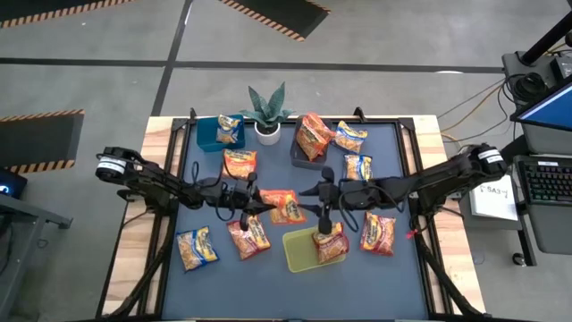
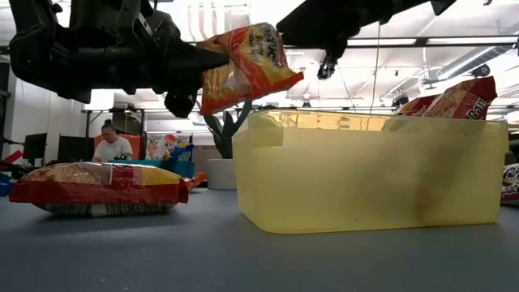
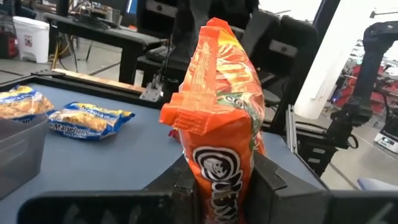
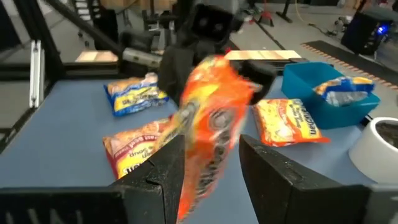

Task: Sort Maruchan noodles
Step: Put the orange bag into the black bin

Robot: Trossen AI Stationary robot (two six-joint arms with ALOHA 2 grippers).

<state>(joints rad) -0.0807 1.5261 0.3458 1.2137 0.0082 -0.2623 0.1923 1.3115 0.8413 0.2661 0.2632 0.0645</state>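
Clearly we have 1 orange packet [image 3: 219,124] pinched upright in the left gripper [image 1: 259,202], clear of the mat [image 1: 268,277] and near the middle of the table, just left of the yellow-green bin [image 2: 373,174]. We judge it light and crinkly, with a stiff brittle noodle block inside a slippery film; a grip across the flat faces near 1 end seems safest, and squeezing hard could crack the block. On its face we read a round logo and part of a word, too cropped to spell out.

Our right gripper [image 4: 211,165] faces it, its 2 fingers on either side of the packet's far end; we cannot tell whether they press it.

Farther off, a yellow-and-blue packet [image 3: 90,119] shows "Maruchan" faintly, and another orange packet [image 4: 287,123] lies beside the blue bin [image 4: 323,93]. Other packets lie scattered about.
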